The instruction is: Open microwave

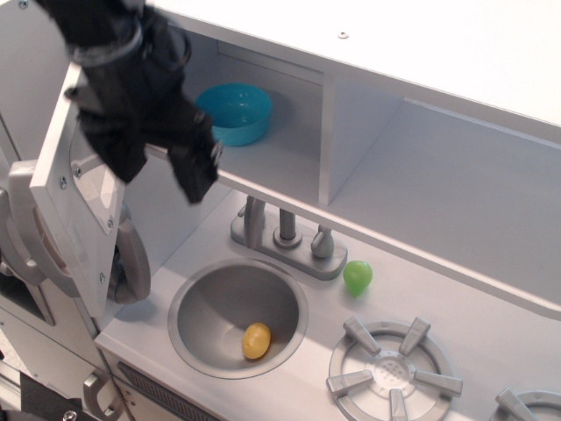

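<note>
Bright, even, diffuse illumination; white and grey surfaces render cleanly without harsh glare. Soft shadows fall beneath the shelf (289,189) and inside the sink (237,316). The black gripper (162,171) at upper left is motion-blurred; the rest of the frame stays sharp.

Layout as I see it: microwave (254,132) compartment at upper left, sink and burners on the worktop (473,303) below.

I see the microwave door (74,210) swung out to the far left, with the end effector (162,171) just in front of the compartment's left opening. A bowl (235,112) sits inside the compartment, behind and right of the end effector. Under the shelf, the faucet (285,237) stands behind the sink (237,316); an egg-shaped piece (256,340) lies in the sink. A small rounded piece (357,276) rests on the worktop just right of the faucet, with a burner (390,368) in front of it.
</note>
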